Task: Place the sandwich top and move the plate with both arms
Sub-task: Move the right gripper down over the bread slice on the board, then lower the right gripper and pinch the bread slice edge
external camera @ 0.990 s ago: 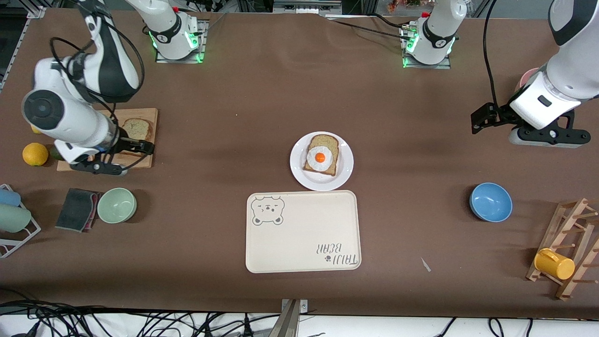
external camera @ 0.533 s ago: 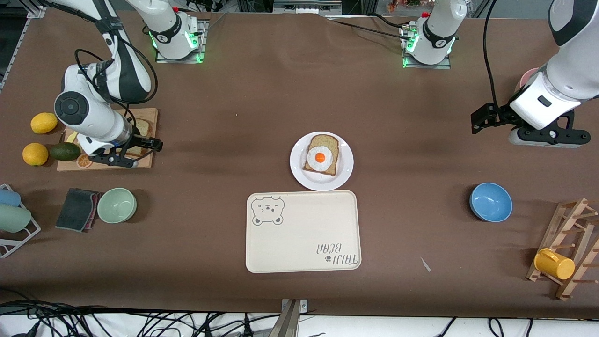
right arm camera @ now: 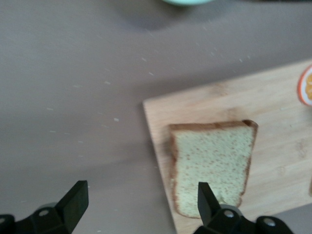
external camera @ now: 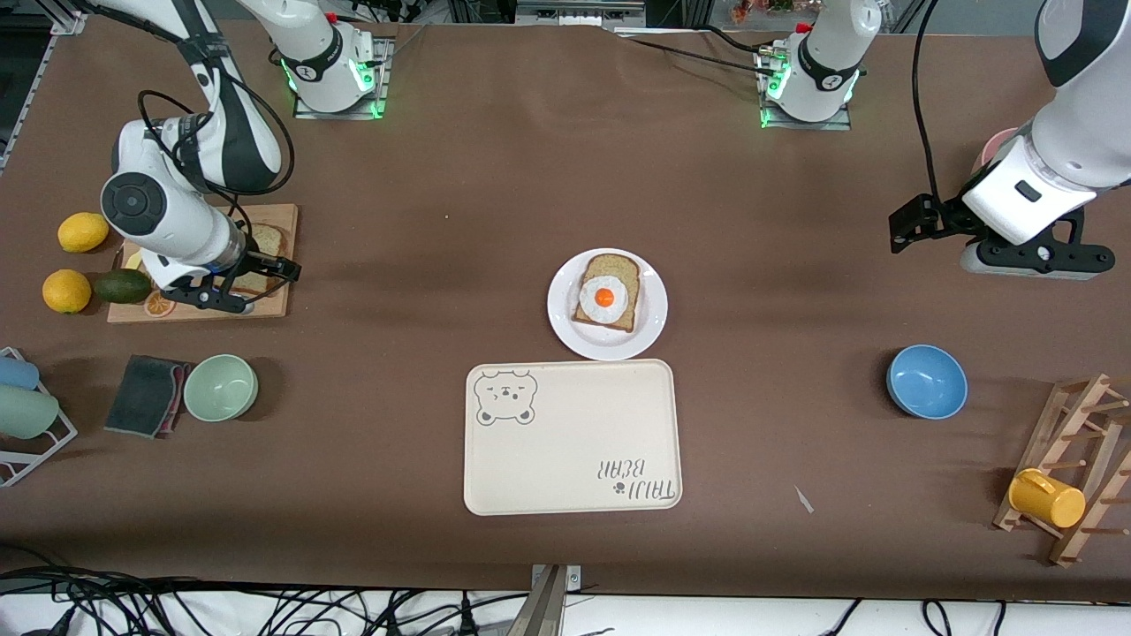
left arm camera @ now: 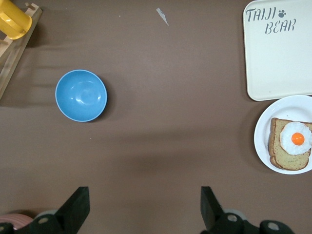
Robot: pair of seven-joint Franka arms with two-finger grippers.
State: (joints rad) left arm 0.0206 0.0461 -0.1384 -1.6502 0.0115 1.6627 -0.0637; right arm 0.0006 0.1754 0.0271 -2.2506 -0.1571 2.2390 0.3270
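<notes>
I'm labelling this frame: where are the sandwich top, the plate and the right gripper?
sandwich top (right arm camera: 212,165), right wrist view, middle of crumb.
plate (external camera: 562,311), front view, bare rim.
right gripper (right arm camera: 141,207), right wrist view, between fingertips.

Brown matte tabletop (external camera: 442,177) under even light, tangled black cables (external camera: 132,605) along its near edge.

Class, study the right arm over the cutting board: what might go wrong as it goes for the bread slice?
1. The open right gripper sits off-centre over the tan speckled bread slice; one finger may land on it.
2. The slice lies flat on the wooden cutting board, so the jaws may slide over it.
</notes>
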